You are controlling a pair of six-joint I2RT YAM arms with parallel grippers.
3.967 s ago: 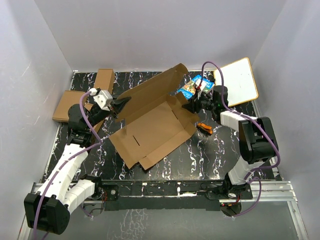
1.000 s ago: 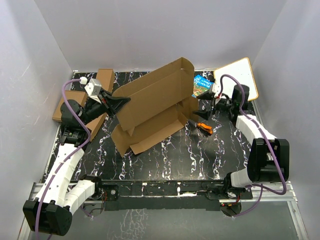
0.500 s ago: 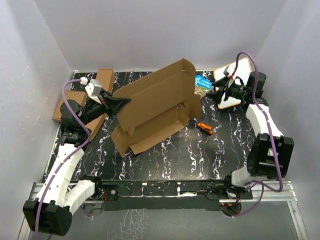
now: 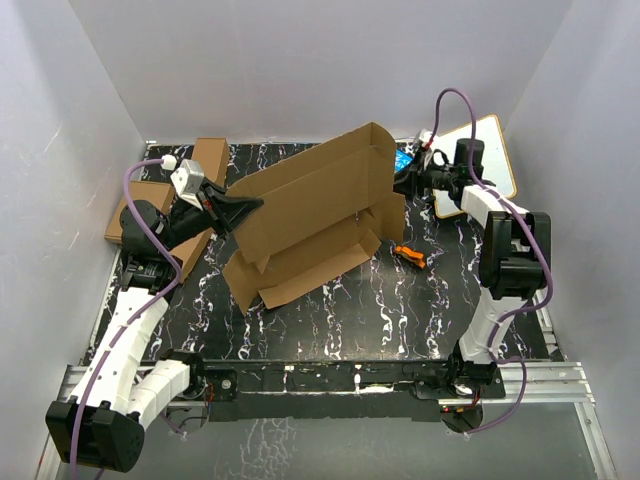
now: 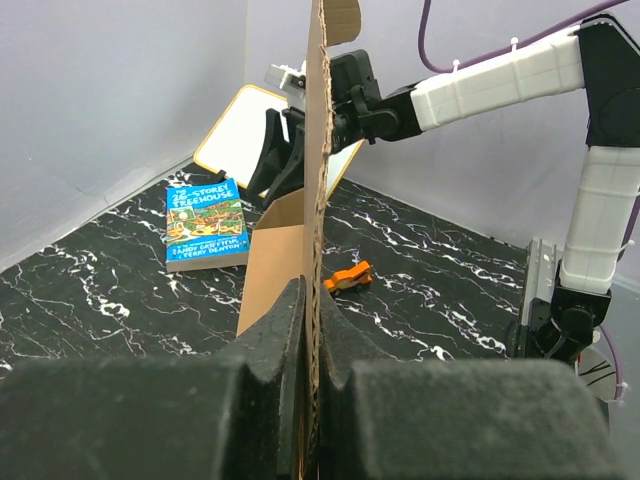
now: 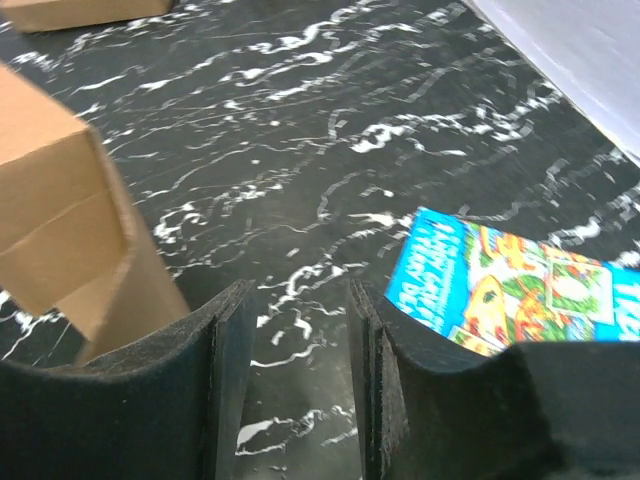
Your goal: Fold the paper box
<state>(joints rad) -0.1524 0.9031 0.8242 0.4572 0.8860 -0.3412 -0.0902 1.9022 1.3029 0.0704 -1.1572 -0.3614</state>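
**A:** Where does the paper box (image 4: 310, 200) sit?

**B:** Mid-table (image 4: 400, 310). Part of it lies flat on the marbled black top and one large panel is lifted up on edge.

**A:** What holds the panel up?

**B:** The left gripper (image 5: 312, 290), at the box's 9 o'clock. Its fingers (image 5: 270, 335) are pressed together on the cardboard edge, one on each face.

**A:** And the right gripper (image 6: 298, 310)?

**B:** It hangs at the box's 2 o'clock, just beside the panel's far corner. Its jaws stand a little apart, with only bare table showing between them.

**A:** Anything near it?

**B:** A blue book (image 6: 510, 290) lies flat at the box's 1 o'clock, just past that gripper. A white board (image 4: 485, 155) is in the corner at 2 o'clock. A small orange object (image 4: 410, 255) rests on the table at the box's 4 o'clock, apart from it.

**A:** And on the left?

**B:** Small cardboard boxes (image 4: 140, 205) sit at 9 to 10 o'clock, behind the left arm.
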